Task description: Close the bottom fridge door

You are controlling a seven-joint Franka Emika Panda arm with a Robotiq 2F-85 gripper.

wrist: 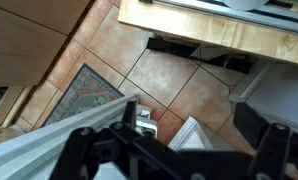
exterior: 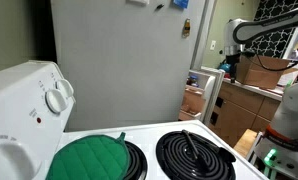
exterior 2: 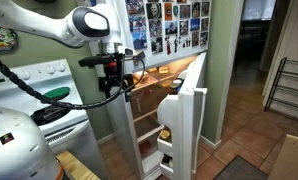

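The bottom fridge door (exterior 2: 184,125) is white and stands swung wide open, with items in its inner shelves. It also shows in an exterior view (exterior: 211,95) and, from above, in the wrist view (wrist: 194,135). The fridge's upper door (exterior 2: 169,25) is covered in photos. My gripper (exterior 2: 114,86) hangs at the fridge's corner, above and to the side of the open door, and is seen small in an exterior view (exterior: 229,66). In the wrist view the gripper (wrist: 174,150) is open and empty, its dark fingers spread over the door's top edge and the tiled floor.
A white stove with a green pot holder (exterior: 89,158) and a coil burner (exterior: 194,155) stands beside the fridge's grey side (exterior: 119,60). A rug (wrist: 84,92) lies on the tile floor. A wooden counter (exterior: 251,92) and a black rack (exterior 2: 287,85) are nearby.
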